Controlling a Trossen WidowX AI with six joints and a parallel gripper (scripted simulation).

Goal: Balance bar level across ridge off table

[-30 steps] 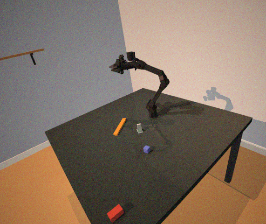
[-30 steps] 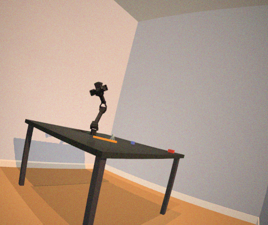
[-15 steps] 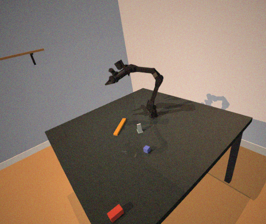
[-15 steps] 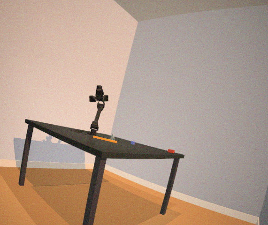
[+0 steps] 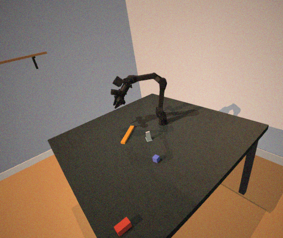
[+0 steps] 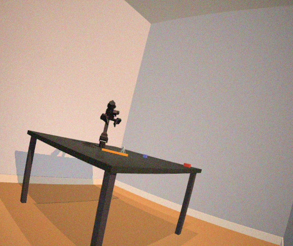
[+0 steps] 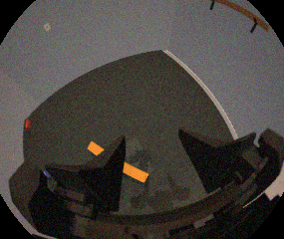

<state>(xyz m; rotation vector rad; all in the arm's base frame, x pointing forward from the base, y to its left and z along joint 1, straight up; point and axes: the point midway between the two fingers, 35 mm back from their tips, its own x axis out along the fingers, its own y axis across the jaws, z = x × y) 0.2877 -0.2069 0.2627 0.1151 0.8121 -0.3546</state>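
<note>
My gripper [image 5: 118, 103] hangs high over the table [image 5: 213, 143], fingers approx. 3/4 open, holding nothing. Bar [image 5: 127, 134] lies flat, near the ridge [image 5: 148, 136], not touching.

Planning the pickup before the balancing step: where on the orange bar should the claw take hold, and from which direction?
Grip the orange bar at its middle, across the narrow width, coming straight down from above. It lies flat on the table, long and thin, so only its long side faces are reachable. A centred hold should keep it level when it is carried to the ridge. The open claw hangs above, empty.
</note>
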